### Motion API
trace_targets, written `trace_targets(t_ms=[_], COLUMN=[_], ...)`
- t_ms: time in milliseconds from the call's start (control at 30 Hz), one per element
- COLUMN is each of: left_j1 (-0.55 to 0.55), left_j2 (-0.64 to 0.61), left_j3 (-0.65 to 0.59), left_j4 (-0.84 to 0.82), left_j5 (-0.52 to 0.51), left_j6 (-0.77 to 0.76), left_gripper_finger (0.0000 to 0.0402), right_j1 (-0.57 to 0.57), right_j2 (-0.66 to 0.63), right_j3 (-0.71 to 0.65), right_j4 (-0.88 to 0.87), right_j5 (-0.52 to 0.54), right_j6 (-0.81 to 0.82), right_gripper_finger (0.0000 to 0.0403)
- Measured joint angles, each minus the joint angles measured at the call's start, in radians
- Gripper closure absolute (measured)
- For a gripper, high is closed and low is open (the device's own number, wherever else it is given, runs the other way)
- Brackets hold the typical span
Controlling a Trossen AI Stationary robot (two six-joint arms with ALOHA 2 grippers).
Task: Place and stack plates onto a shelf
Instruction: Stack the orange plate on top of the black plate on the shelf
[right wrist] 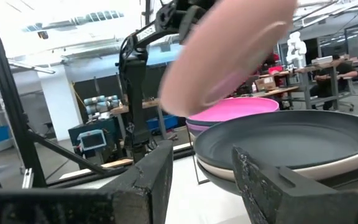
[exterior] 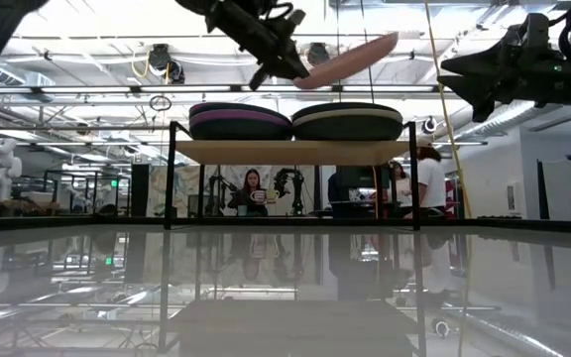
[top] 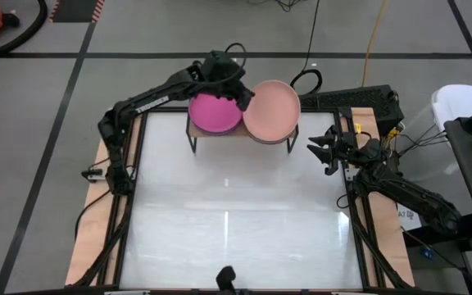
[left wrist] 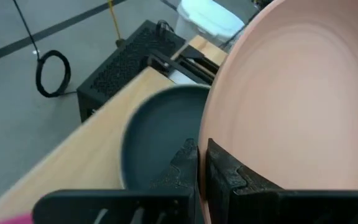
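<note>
Salmon plate held above shelf
Left hand (top: pixel 242 97) clamps the tilted matte salmon plate (top: pixel 272 111) by its rim over the shelf's (exterior: pixel 290 151) right stack; right hand (top: pixel 328 150) waits apart, fingers spread.

Black cable coil (top: pixel 306 79); yellow cord (top: pixel 373 37); people (exterior: pixel 251 190) behind.

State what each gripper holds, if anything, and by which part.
Left gripper pinches the salmon pink plate by its rim, tilted above the shelf's dark teal plate. Right gripper holds nothing.
</note>
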Motion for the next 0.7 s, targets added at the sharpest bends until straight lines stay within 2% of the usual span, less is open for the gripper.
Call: trace_targets(t_ms=[133, 500, 600, 700], left_j1=[0.025, 0.065, 0.058, 0.053], left_j2=[0.050, 0.090, 0.090, 0.090], left_j3=[0.044, 0.046, 0.046, 0.046], left_j4=[-0.016, -0.073, -0.068, -0.068], left_j5=[0.000, -0.004, -0.003, -0.003], left_j6=[-0.007, 0.029, 0.047, 0.056], left_gripper_finger=[0.0389, 0.0375, 0.0358, 0.0325], right_j1=[0.000, 0.000, 0.000, 0.000], right_j2=[0.000, 0.000, 0.000, 0.000], right_j3=[0.000, -0.001, -0.001, -0.001], right_j4=[0.000, 0.000, 0.000, 0.003], right_j5=[0.000, 0.000, 0.000, 0.001], right_j6=[-0.021, -0.032, -0.033, -0.033], right_gripper_finger=[0.0259, 0.0259, 0.0259, 0.0259])
